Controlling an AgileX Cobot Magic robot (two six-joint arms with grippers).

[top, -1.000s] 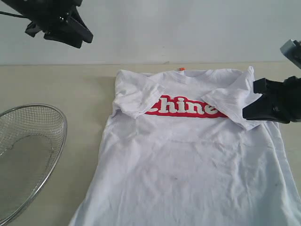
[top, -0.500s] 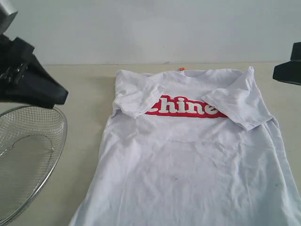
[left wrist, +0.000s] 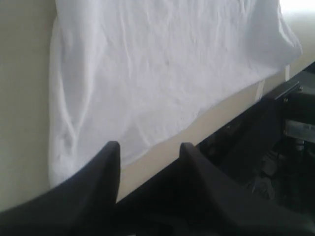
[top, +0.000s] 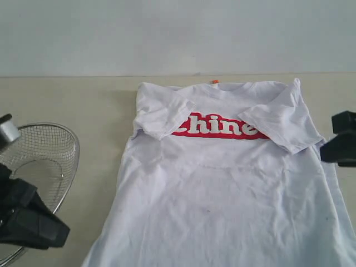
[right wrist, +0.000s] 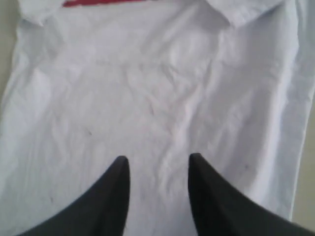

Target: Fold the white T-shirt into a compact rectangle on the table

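The left gripper [left wrist: 149, 151] is hanging low at the left, overlapping the wire basket [top: 65, 135] in the exterior view, its jaws partly spread and gripping nothing. The white T-shirt [top: 222, 194] is lying chest-up mid-table [top: 94, 100], both sleeves folded inward. The right gripper [right wrist: 157, 162] is hovering by the shirt's right edge, its jaws partly spread and empty.

Left gripper [left wrist: 147, 153]: I've got two matte black fingers [left wrist: 104, 164], broad at the base, tapering to rounded tips.
Right gripper [right wrist: 157, 164]: same black tapered pair on my feed.
Left arm [top: 28, 221]: blocky black housing, silver-grey cap [top: 6, 131].
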